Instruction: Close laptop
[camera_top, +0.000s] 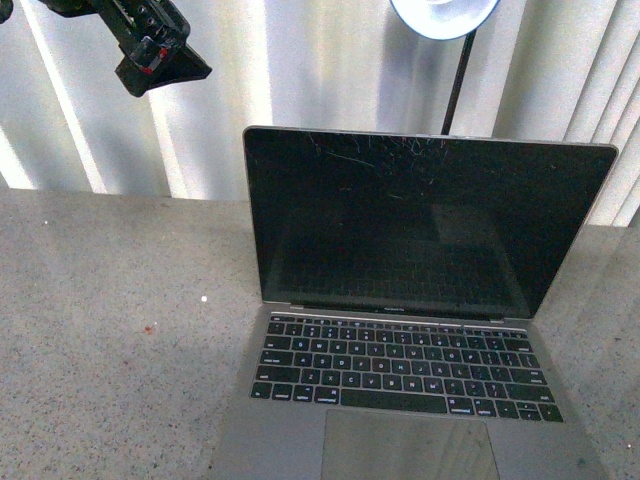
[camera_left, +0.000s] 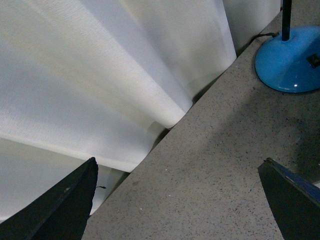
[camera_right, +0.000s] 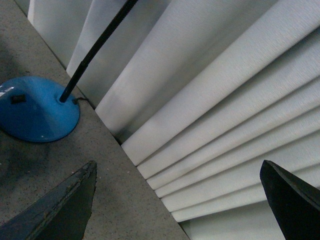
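– Up at the far left, high over the table (camera_top: 110, 330), the left gripper (camera_left: 179, 165) hung with its jaws spread wide, nothing between them. The right?

– Right gripper (camera_right: 179, 164) was just as wide and empty, out of the front view altogether.

– And the laptop (camera_top: 420, 300)?

– It stood open at the near right, its scratched dark screen (camera_top: 420, 220) upright, well apart from the left gripper.

– What could go wrong?

– My call: a push low on the lid would skid the whole machine across that speckled grey top rather than fold it, and a hard shove would slam glass on keys. The lamp pole (camera_top: 455, 90) stood behind the lid, so a reaching arm could clip it.

– Beyond that?

– A white pleated curtain (camera_left: 100, 75) closed off the far edge.
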